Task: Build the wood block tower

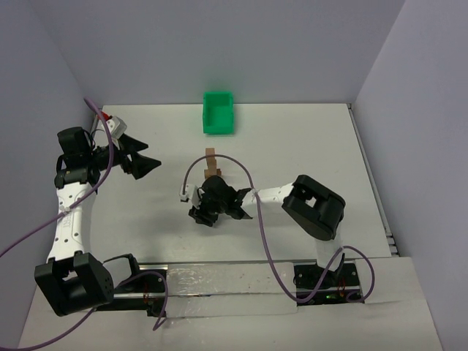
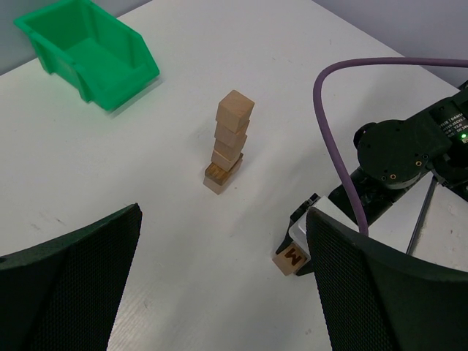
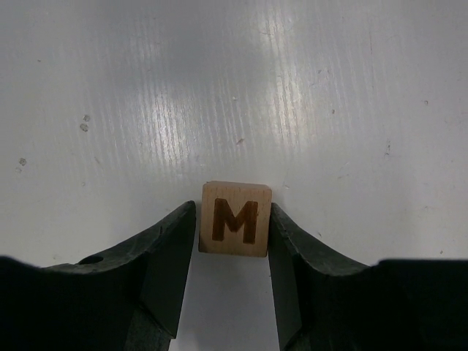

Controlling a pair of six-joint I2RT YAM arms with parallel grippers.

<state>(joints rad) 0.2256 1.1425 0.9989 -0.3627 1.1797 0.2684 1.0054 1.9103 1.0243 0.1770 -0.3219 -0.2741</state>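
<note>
While the left gripper [image 1: 145, 156] hangs near the bench's [image 2: 146, 190] left edge with fingers wide apart, the right gripper [image 3: 234, 216] has its fingers close on both sides of an M-marked wood block [image 3: 235, 218] lying on the bench; whether they press it, I cannot tell. Nearby, towards the far edge, stands the tower [image 2: 230, 139], short of the green bin [image 2: 88, 51].

One green plastic bin [image 2: 124, 84] is sitting on the white surface [image 2: 183, 285]. One tan wooden cube marked M [image 3: 235, 218] is lying loose, and about five more are standing stacked as a tower [image 2: 228, 142].
</note>
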